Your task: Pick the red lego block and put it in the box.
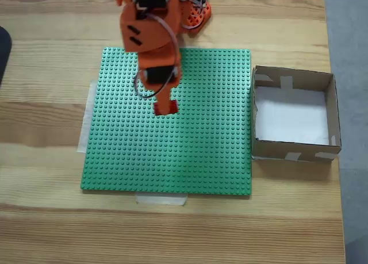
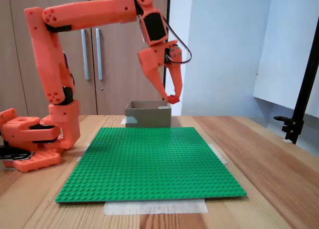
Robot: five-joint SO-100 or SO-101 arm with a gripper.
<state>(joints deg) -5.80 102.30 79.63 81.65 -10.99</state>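
My orange gripper (image 1: 167, 107) hangs high above the green baseplate (image 1: 172, 155), shut on the red lego block (image 1: 167, 107), a small dark-red brick at its fingertips. From the side, in the other fixed view, the gripper (image 2: 173, 98) points down with the red lego block (image 2: 173, 99) pinched between the tips, well clear of the baseplate (image 2: 149, 159). The box (image 1: 294, 79), brown cardboard with a white floor, sits off the baseplate's right edge with nothing in it. In the side view, the box (image 2: 148, 115) stands behind the plate's far edge, below and behind the gripper.
The arm's orange base (image 2: 30, 139) stands at the table's left in the side view, and at the top centre (image 1: 192, 14) from above. Tape strips (image 1: 161, 199) hold the baseplate to the wooden table. The table's right edge runs just past the box.
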